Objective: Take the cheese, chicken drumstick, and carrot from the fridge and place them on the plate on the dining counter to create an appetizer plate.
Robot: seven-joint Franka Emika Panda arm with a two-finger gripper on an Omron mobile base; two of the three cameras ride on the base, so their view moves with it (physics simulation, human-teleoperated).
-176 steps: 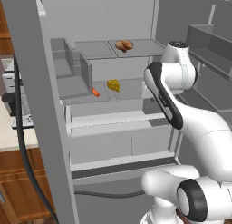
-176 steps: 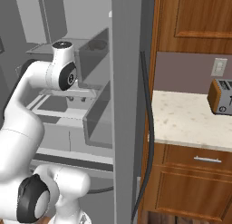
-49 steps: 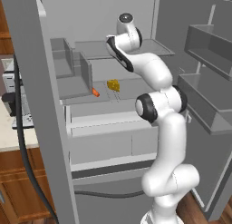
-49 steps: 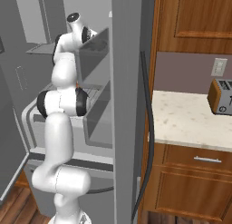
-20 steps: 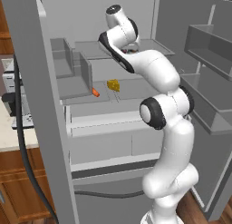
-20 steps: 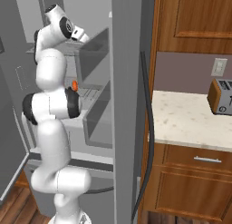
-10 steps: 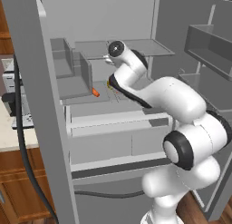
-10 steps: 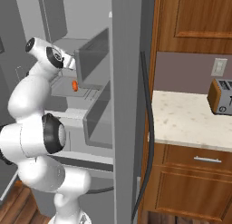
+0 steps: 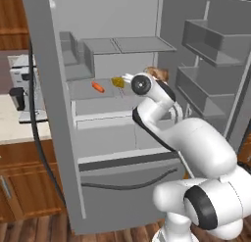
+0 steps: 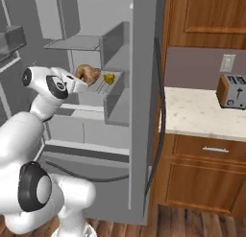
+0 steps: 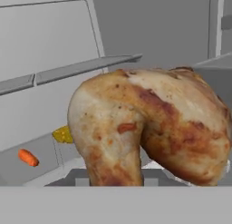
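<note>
My gripper (image 10: 80, 81) is shut on the chicken drumstick (image 11: 149, 128), a golden-brown roasted piece that hides the fingertips in the hand view. The drumstick (image 10: 87, 73) hangs just in front of the open fridge (image 9: 122, 25), level with the middle shelf, and in the left base view the drumstick (image 9: 156, 72) peeks out behind my wrist. The yellow cheese (image 9: 116, 82) wedge and the thin orange carrot (image 9: 97, 87) lie side by side on that shelf, carrot to the left. Both show past the meat as the cheese (image 11: 63, 134) and the carrot (image 11: 28, 157). The plate and dining counter are out of view.
The open fridge door with its bins (image 9: 211, 40) stands to the right of my arm. The fridge's side wall (image 10: 144, 87) edges a wall counter (image 10: 202, 113) carrying a toaster (image 10: 233, 91). A coffee machine (image 9: 19, 89) sits on the counter at far left.
My arm has swung down from the upper shelf and drawn back out of the fridge with the drumstick in its grip. The cheese and carrot stay on their shelf.
</note>
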